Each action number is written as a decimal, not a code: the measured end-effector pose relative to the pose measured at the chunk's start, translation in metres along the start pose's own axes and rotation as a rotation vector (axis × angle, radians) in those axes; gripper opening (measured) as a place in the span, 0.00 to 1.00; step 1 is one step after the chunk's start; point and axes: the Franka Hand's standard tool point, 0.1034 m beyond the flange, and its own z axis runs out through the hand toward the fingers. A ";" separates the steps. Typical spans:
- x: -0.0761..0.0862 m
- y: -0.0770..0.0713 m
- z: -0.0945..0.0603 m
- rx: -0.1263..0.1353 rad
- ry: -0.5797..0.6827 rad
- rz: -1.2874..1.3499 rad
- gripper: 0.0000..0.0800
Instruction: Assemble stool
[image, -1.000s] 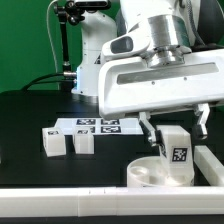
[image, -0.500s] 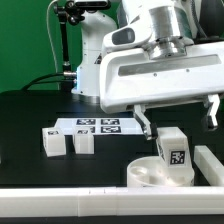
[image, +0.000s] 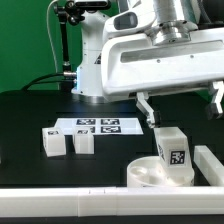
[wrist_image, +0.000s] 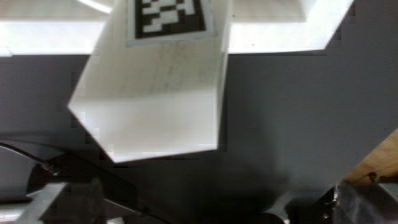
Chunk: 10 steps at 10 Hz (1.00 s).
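The round white stool seat (image: 143, 174) lies at the front of the exterior view's right. A white leg (image: 172, 147) with a square marker stands upright on it. My gripper (image: 182, 110) hangs just above that leg, open and empty, one finger (image: 147, 107) on each side. In the wrist view the same leg (wrist_image: 157, 95) reaches up to the seat (wrist_image: 45, 38), and my gripper (wrist_image: 214, 205) is clear of it. Two more white legs (image: 52, 140) (image: 84, 142) lie on the black table at the exterior view's left.
The marker board (image: 98, 126) lies flat behind the two loose legs. A long white rail (image: 90, 196) runs along the table's front edge, and a white bar (image: 207, 160) lies right of the seat. The robot's base (image: 90, 70) stands at the back.
My gripper has risen straight up from around the leg. The leg stays standing on the seat. Nothing else moved.
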 end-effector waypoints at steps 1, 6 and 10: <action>0.000 0.000 0.000 0.000 0.000 0.000 0.81; -0.003 -0.001 0.002 0.007 -0.030 -0.020 0.81; -0.004 -0.007 0.004 0.065 -0.261 -0.065 0.81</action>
